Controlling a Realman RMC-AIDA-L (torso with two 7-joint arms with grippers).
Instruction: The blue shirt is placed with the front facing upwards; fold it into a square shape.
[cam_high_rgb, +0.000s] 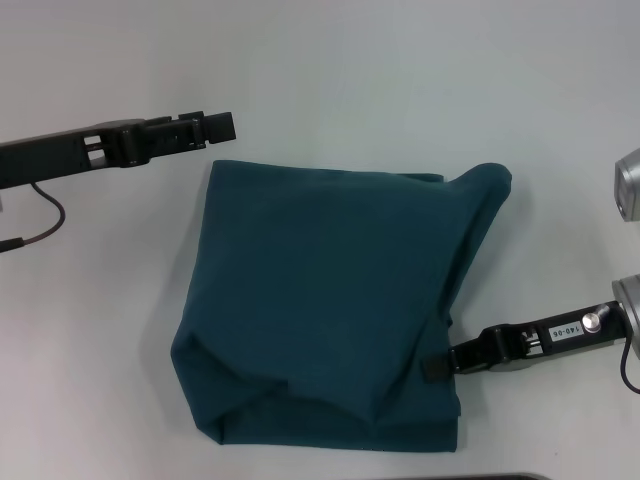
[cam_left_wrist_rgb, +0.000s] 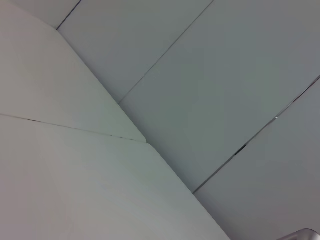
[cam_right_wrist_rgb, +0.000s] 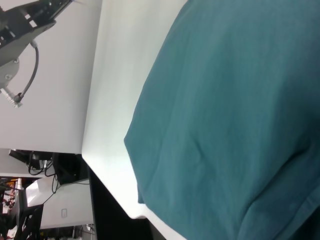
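Note:
The blue shirt (cam_high_rgb: 320, 300) lies folded into a rough square on the white table (cam_high_rgb: 400, 80). Only plain teal cloth shows; the lettering and neck label are hidden. Its top right corner (cam_high_rgb: 490, 178) bulges up in a loose fold. My right gripper (cam_high_rgb: 438, 366) touches the shirt's right edge near the lower right corner. My left gripper (cam_high_rgb: 222, 126) hovers just beyond the shirt's top left corner, apart from the cloth. The shirt fills most of the right wrist view (cam_right_wrist_rgb: 230, 125). The left wrist view shows no shirt.
The table's front edge (cam_right_wrist_rgb: 112, 197) runs close to the shirt's near side, with dark floor and equipment beyond it. My left arm and its cable (cam_right_wrist_rgb: 25, 30) show in the right wrist view. The left wrist view shows only pale panels (cam_left_wrist_rgb: 200, 90).

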